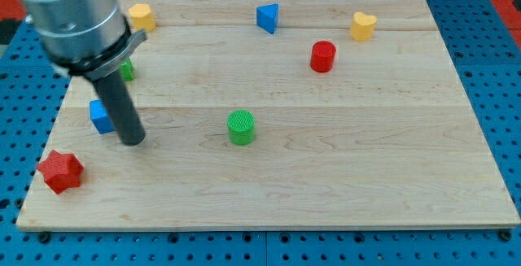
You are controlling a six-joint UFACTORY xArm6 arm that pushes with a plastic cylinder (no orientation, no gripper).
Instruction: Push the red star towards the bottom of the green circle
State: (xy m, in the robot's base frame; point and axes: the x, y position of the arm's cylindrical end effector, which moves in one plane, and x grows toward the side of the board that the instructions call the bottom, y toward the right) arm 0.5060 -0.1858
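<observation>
The red star [60, 171] lies near the board's bottom left corner. The green circle [241, 127], a short green cylinder, stands near the board's middle, well to the right of the star and a little higher in the view. My tip [133, 141] rests on the board above and to the right of the star, apart from it, and left of the green circle. The rod rises from the tip towards the view's top left.
A blue block [100, 116] sits just left of the rod, partly hidden. A green block [126, 70] peeks out behind the rod. A yellow block [142, 15], a blue triangle [267, 18], a yellow heart [363, 26] and a red cylinder [322, 56] lie along the top.
</observation>
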